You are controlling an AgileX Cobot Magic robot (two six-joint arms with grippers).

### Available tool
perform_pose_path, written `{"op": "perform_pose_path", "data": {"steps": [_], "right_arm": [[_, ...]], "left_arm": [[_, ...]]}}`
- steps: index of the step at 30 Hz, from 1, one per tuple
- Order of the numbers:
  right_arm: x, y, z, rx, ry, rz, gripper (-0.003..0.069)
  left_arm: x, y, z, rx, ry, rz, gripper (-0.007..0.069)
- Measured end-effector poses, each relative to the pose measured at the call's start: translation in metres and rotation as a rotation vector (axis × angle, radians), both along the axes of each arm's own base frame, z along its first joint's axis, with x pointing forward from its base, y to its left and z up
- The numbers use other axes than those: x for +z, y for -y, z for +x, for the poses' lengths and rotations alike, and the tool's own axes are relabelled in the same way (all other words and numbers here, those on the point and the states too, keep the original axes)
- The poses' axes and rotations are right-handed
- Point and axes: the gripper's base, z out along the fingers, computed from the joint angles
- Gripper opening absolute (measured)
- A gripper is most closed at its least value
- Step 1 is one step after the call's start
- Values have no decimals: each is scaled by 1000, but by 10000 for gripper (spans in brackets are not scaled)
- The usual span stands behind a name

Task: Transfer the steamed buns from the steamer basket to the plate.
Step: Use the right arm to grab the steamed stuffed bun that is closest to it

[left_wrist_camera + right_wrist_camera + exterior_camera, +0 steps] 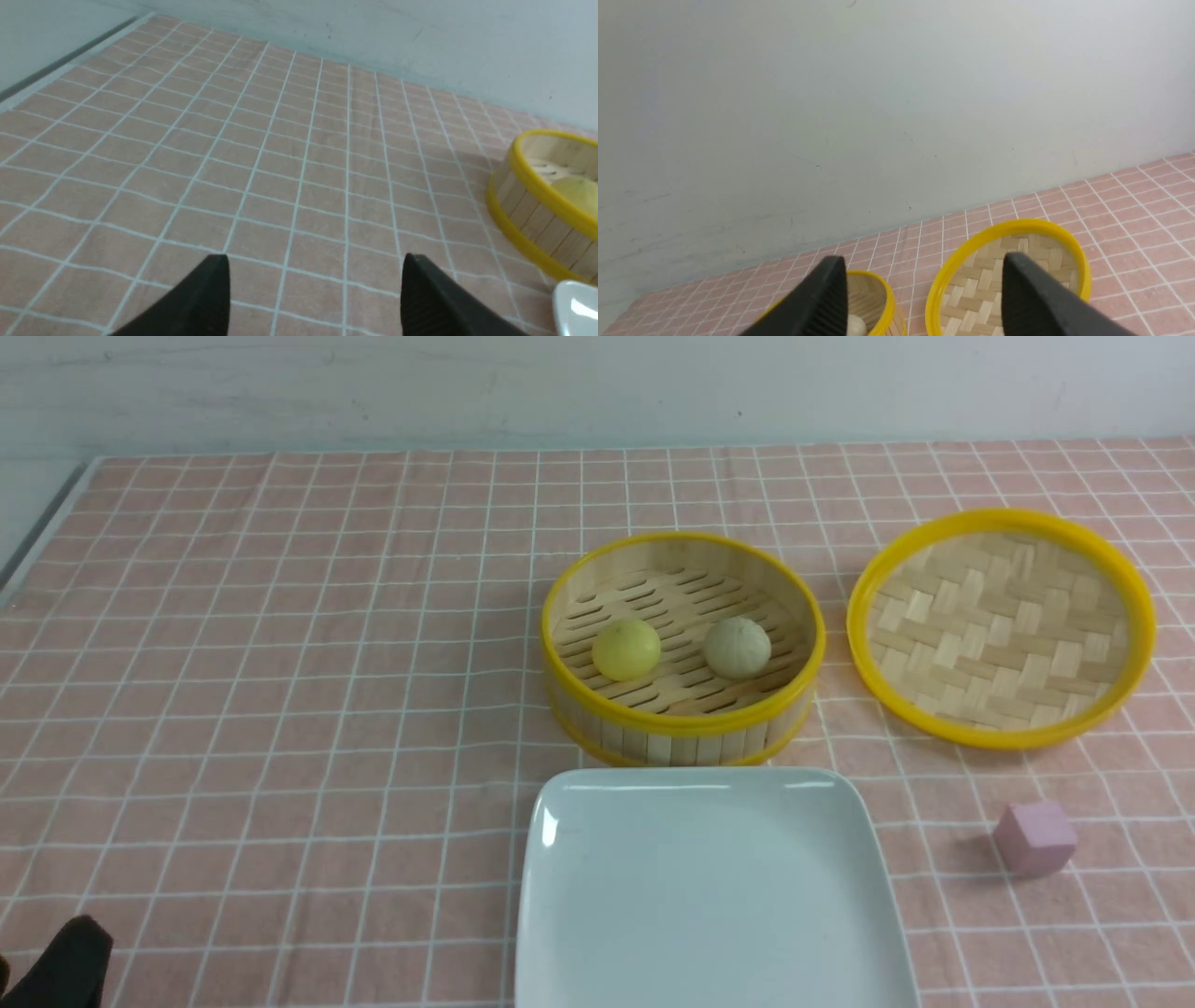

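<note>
Steamed yellow bun (626, 650) and beige bun (737, 647) sit side by side inside the steamer basket (681, 726) on the counter (280, 709), just behind the white plate (709, 896). Left fingers (201, 298) and right fingers (822, 298) are spread apart, released, grasping nothing.

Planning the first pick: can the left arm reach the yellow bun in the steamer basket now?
Probably yes. The lid lies off beside the steamer basket, so the yellow bun is exposed from above. The left arm's fingers stand open; only the basket wall calls for a top-down approach.
</note>
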Motion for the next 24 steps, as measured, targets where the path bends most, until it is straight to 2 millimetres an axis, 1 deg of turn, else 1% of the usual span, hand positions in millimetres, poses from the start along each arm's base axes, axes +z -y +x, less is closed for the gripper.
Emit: {"op": "perform_pose_path", "data": {"steps": [2,7,11,15,17,19,20,21,22,23,24], "right_arm": [[-1,0,0,2,-11,-1,442],[-1,0,0,2,-12,-2,442],[-1,0,0,2,-12,-2,442],[1,-1,-1,5,0,-47,441],[10,-4,-5,27,18,-140,433],[21,-7,0,60,1,-224,420],[21,-7,0,60,1,-224,420],[26,-8,3,78,-13,-260,412],[36,-11,13,115,-51,-314,396],[36,-12,15,121,-61,-318,394],[42,-14,23,151,-88,-340,384]], "left_arm": [[4,0,0,1,39,-71,494],[8,0,0,8,87,-124,494],[15,-2,0,24,168,-189,494],[20,-3,0,33,209,-247,494],[32,0,-3,1,173,-258,494],[48,3,-7,-30,157,-255,494],[47,3,-7,-32,149,-255,494],[56,5,-10,-46,147,-251,494],[73,7,-14,-68,143,-224,494],[72,7,-14,-69,135,-220,494],[83,8,-15,-83,123,-187,494]]}}
